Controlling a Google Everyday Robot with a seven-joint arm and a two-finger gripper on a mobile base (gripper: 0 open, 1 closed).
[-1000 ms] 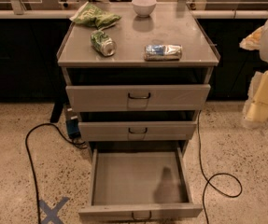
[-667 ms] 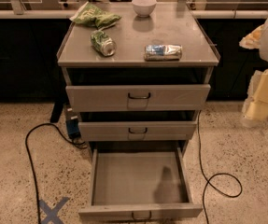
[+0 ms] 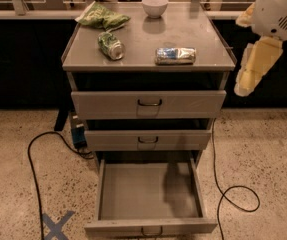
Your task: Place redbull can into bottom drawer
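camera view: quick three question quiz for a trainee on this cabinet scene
1. True or false: the redbull can lies on its side on the cabinet top.
2. Which drawer is pulled out with its floor showing? A top, B middle, C bottom drawer.
3. Fill in: the gripper hangs off the cabinet top's ___ side in the picture, away from the can.
Key: 1 true; 2 C; 3 right.
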